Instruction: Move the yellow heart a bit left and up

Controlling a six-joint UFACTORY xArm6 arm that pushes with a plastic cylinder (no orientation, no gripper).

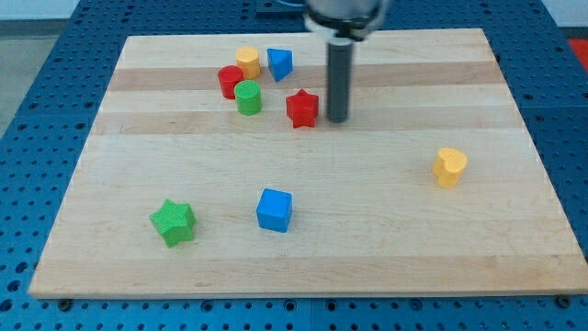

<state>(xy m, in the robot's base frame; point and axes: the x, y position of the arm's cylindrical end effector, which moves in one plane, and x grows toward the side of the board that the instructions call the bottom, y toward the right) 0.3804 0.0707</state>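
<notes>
The yellow heart (449,166) lies on the wooden board (386,239) at the view's right, alone. My tip (337,120) touches the board near the view's top middle, just right of the red star (302,108). The tip stands well to the left of and above the yellow heart, apart from it.
A cluster sits at the view's top left of the tip: a yellow block (247,62), a blue block (279,63), a red cylinder (230,81) and a green cylinder (248,97). A blue cube (274,210) and a green star (173,222) lie toward the view's bottom left.
</notes>
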